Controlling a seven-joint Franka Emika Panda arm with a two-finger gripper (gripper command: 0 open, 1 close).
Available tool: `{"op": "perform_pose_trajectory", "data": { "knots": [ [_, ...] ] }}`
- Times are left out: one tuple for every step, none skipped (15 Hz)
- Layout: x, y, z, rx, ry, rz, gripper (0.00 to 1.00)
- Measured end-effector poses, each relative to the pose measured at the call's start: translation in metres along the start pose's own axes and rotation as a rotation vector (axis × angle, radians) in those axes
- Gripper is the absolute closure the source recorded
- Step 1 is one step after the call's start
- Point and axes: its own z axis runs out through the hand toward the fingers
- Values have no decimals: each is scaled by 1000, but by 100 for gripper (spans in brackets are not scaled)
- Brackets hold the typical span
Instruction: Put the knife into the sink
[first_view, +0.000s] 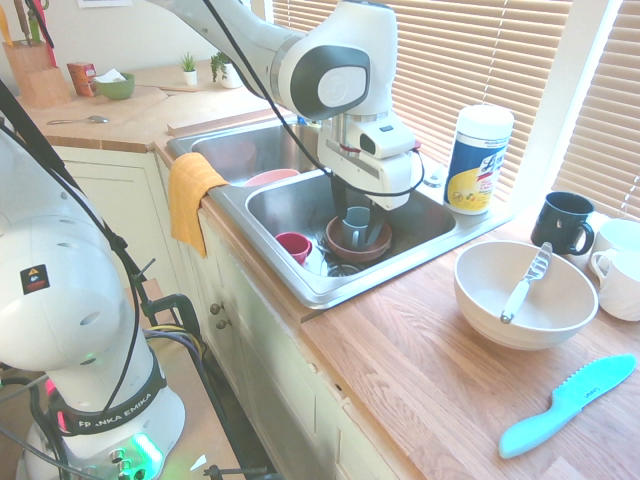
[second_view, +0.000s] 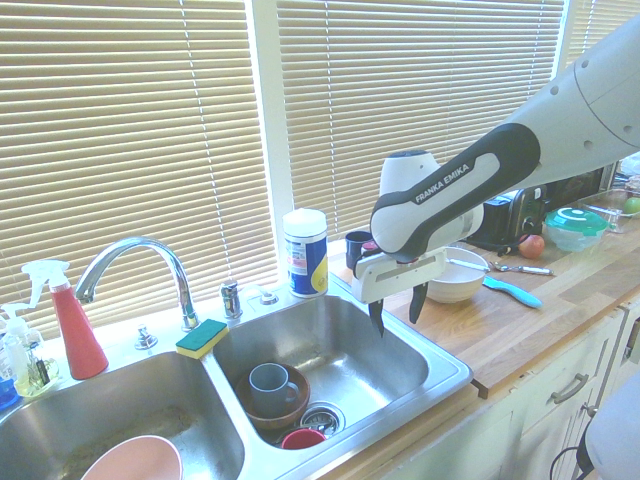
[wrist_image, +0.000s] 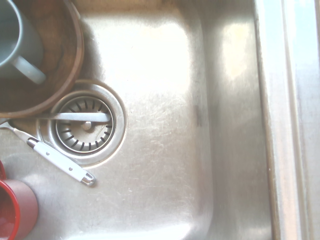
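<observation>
Two knives: one metal knife (first_view: 524, 284), one turquoise knife (first_view: 566, 404). Two sink (second_view: 440, 372) basins. Three worktop mugs: one dark mug (first_view: 563, 222), two white mugs (first_view: 621, 283).

The sink (second_view: 420, 345) is brushed steel, dull-shining and finely scratched. The tap (second_view: 140, 262) is glossy chrome. The counter (first_view: 420, 350) is smooth, warm-grained wood. The knife (first_view: 525, 281) looks like bright metal, lying in a matt cream bowl (first_view: 490, 305). The turquoise knife (first_view: 567, 404) is matt plastic. A yellow cloth (first_view: 190, 195) looks soft.

Exterior views face the sink (first_view: 330, 290) (second_view: 440, 375) from opposite ends; wrist looks straight down, close.
</observation>
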Motion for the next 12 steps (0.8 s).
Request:
{"op": "perform_pose_trajectory", "data": {
  "knots": [
    [0,0,0,0,-1,1,0],
    [2,1,-1,0,-3,7,0],
    [7,3,-6,4,-5,19,0],
    [14,4,-16,9,-7,30,0],
    [21,6,-26,16,-6,40,0],
    [26,9,-33,20,-6,50,0],
    [30,11,-38,22,-6,52,0],
    [35,15,-42,17,-10,33,0],
    [42,21,-47,1,-18,-6,0],
    [51,29,-53,-14,-26,-45,0],
    [63,39,-63,-24,-35,-90,0],
    [77,52,-74,-38,-37,-147,0]
  ]
}}
